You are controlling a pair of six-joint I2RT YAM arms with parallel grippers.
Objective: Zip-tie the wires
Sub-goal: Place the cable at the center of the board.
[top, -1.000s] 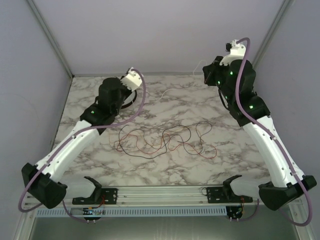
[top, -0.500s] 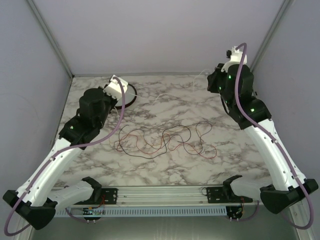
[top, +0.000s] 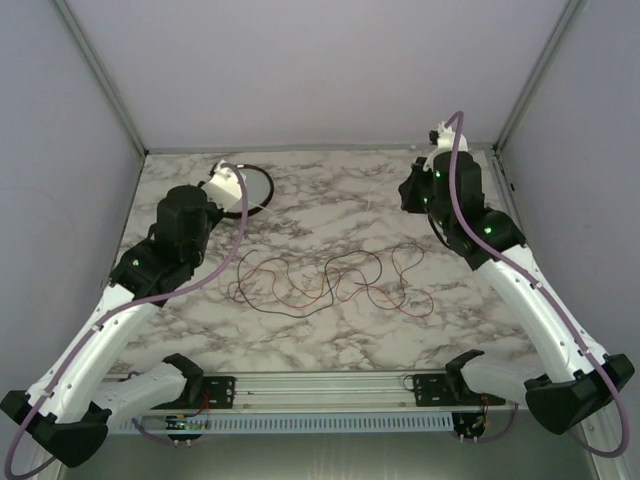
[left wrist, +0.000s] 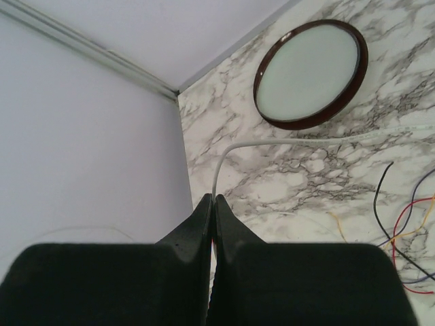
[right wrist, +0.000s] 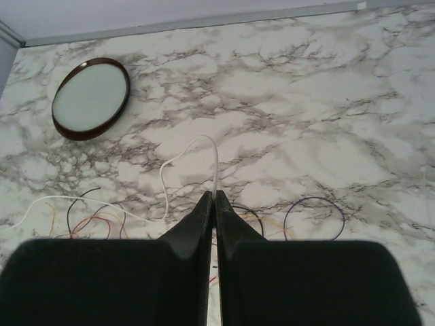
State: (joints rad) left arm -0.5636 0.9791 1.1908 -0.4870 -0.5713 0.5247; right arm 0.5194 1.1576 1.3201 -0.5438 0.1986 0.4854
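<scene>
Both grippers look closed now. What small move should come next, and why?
Probably lower both arms toward the wires. The left gripper and the right gripper are each shut on a thin white strip, likely the zip tie's ends, while the wires lie loose and untied on the table between the arms.

wires (top: 330,280): table (top: 400,340) centre | dish (top: 258,185): far left, behind wires

Before me lies a white marble counter (top: 350,200), closed in by plain lilac walls (top: 320,70) and metal corner posts (top: 100,75).
</scene>
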